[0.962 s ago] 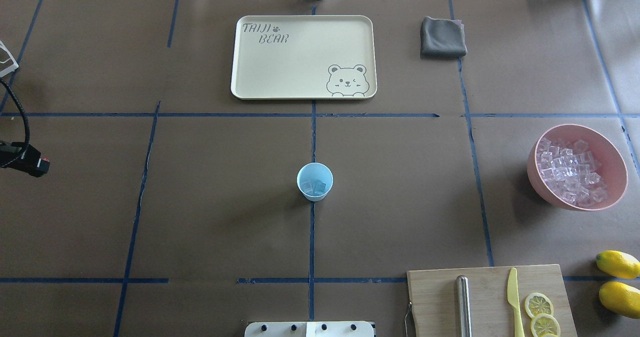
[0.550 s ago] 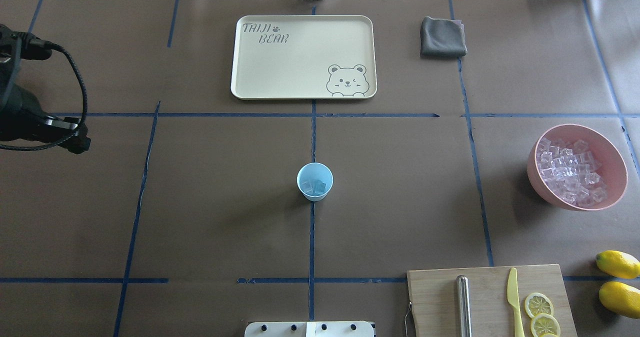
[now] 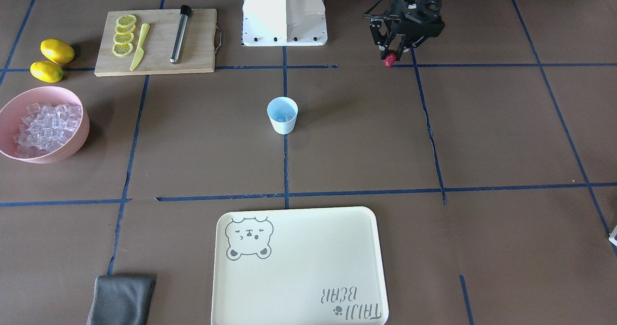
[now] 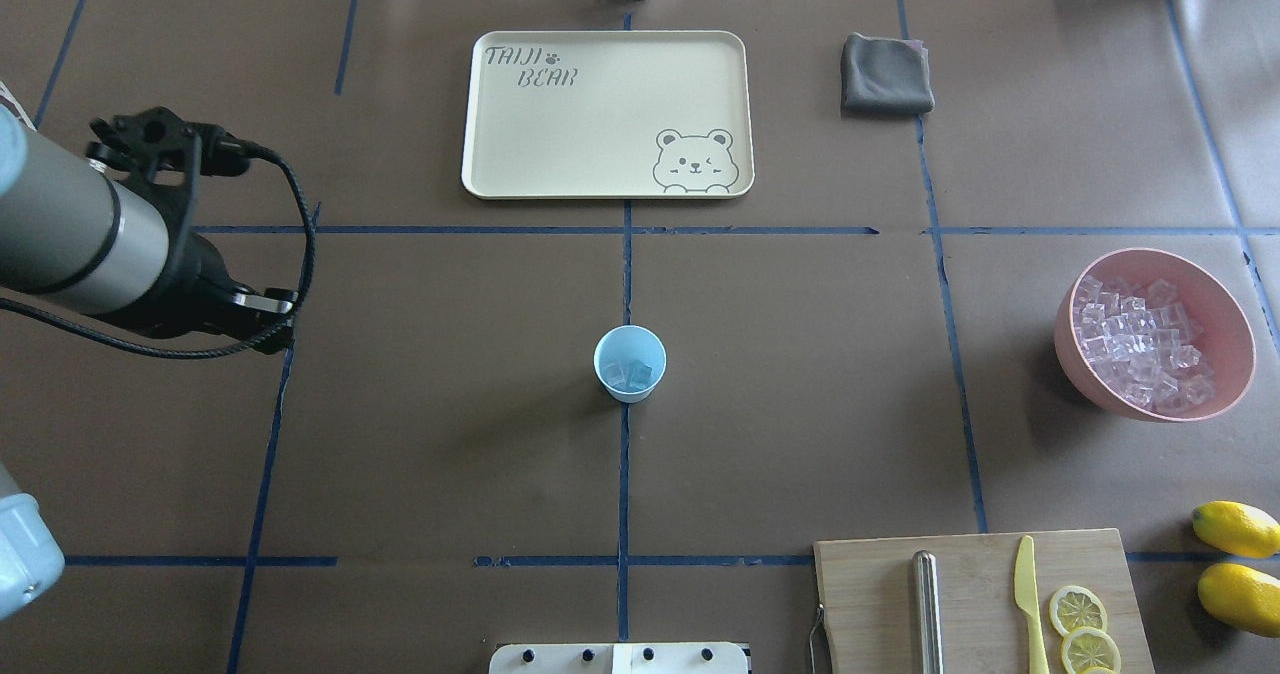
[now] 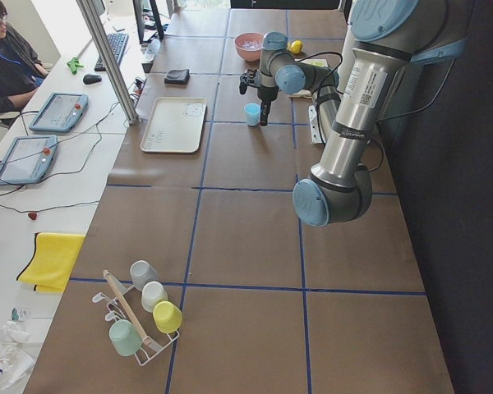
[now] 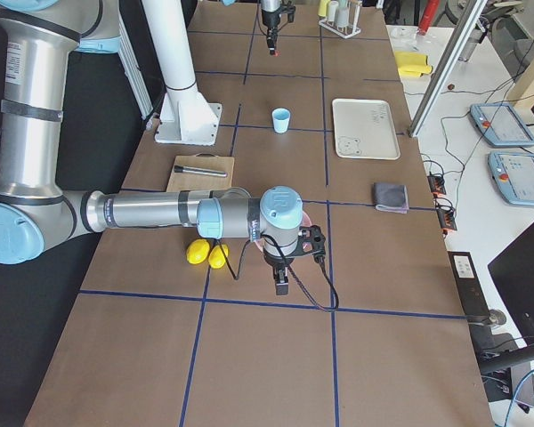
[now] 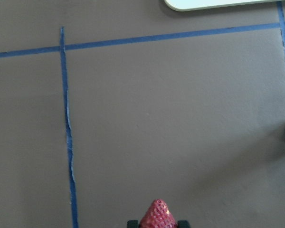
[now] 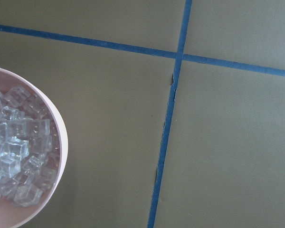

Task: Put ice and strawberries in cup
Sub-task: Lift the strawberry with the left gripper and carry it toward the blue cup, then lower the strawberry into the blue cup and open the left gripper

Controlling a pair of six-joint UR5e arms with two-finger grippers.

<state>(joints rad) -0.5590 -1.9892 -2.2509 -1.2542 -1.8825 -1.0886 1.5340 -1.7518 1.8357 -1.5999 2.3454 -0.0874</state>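
The light blue cup [image 4: 630, 363] stands upright at the table's middle with a few ice cubes [image 4: 632, 374] inside. More ice [image 4: 1140, 344] fills the pink bowl [image 4: 1230, 354] at the right. My left gripper [image 3: 389, 59] hangs above the table on the left side, well apart from the cup, shut on a red strawberry [image 3: 389, 63]. In the left wrist view the strawberry [image 7: 157, 216] shows between the fingers. My right gripper [image 6: 282, 283] appears only in the exterior right view, beside the pink bowl; I cannot tell whether it is open or shut.
A cream tray [image 4: 560, 124] lies at the far middle, with a grey cloth [image 4: 885, 74] to its right. A cutting board [image 4: 870, 594] with a metal rod, yellow knife and lemon slices sits front right. Two lemons [image 4: 1237, 529] lie beside it.
My left arm has swung into the overhead view from the left edge and moved right, toward the table's middle. The cup and bowl have stayed put.
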